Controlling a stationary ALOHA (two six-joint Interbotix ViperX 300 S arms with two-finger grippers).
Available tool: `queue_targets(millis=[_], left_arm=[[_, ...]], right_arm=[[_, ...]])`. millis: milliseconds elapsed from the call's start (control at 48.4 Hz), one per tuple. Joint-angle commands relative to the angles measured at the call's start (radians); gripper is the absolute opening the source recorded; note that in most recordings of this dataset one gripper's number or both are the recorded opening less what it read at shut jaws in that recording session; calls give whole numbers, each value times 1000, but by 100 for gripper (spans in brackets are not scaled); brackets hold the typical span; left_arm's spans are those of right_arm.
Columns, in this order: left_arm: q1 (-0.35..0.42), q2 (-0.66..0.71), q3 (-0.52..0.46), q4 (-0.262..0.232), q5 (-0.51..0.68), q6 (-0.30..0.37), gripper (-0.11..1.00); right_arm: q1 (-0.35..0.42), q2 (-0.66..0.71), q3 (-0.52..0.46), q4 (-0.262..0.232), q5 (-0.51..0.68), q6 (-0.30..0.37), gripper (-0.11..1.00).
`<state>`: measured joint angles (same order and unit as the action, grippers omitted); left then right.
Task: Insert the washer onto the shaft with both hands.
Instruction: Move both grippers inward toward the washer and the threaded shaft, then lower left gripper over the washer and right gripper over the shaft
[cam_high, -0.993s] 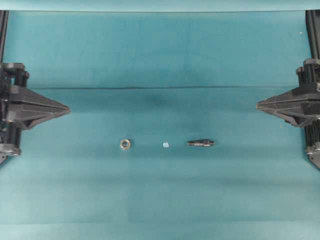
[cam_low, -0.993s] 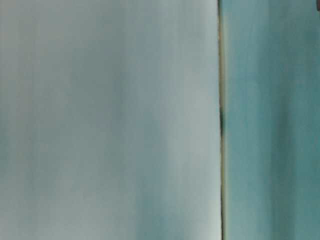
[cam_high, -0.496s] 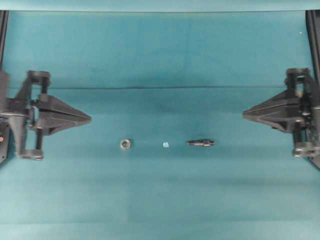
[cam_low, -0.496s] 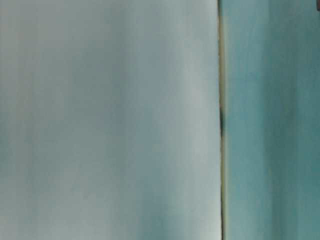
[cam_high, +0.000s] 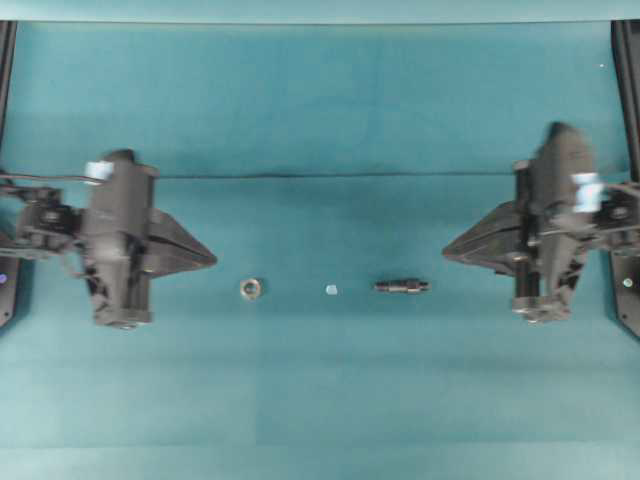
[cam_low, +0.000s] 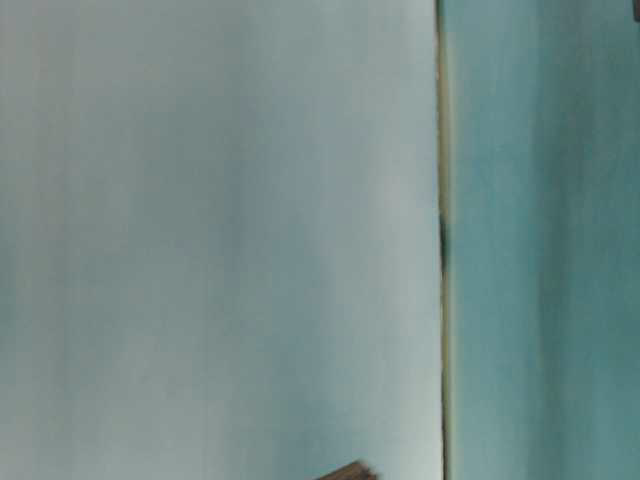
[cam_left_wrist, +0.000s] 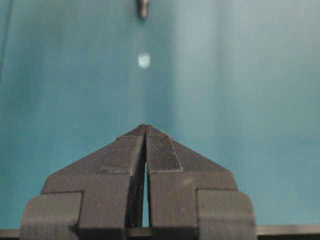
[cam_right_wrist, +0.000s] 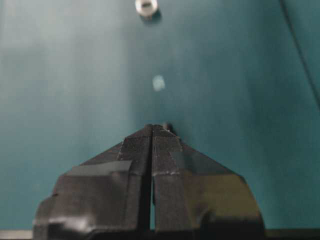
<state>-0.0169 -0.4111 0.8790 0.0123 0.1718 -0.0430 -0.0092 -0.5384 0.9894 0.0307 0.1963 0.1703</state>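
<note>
The washer and shaft were laid apart for separate pickup; both grippers' jaws were closed, nothing held.

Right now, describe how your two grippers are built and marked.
Both are black. The left gripper and right gripper each end in pointed triangular fingers with grainy pads. Each body carries a pale blue tape tag, and thin cables trail behind.

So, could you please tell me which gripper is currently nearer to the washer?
Left. The left gripper sits just left of the washer in the overhead view, slightly above it, while the right gripper is far across, beyond the shaft.
</note>
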Motion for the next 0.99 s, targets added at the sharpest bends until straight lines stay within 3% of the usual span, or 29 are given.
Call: queue_targets(millis=[0,393,972], left_arm=[[-2,41,-54,2,35,2,2],[-2,232,-169,2,161,-2,2],[0,295,-206,2,229,-3,2]], right_arm=[[-2,34,-44,-2,35,6,-10],[-2,213,-178,-25,284,-3,-10],[21,374,-273,-26,347,-43,-10]])
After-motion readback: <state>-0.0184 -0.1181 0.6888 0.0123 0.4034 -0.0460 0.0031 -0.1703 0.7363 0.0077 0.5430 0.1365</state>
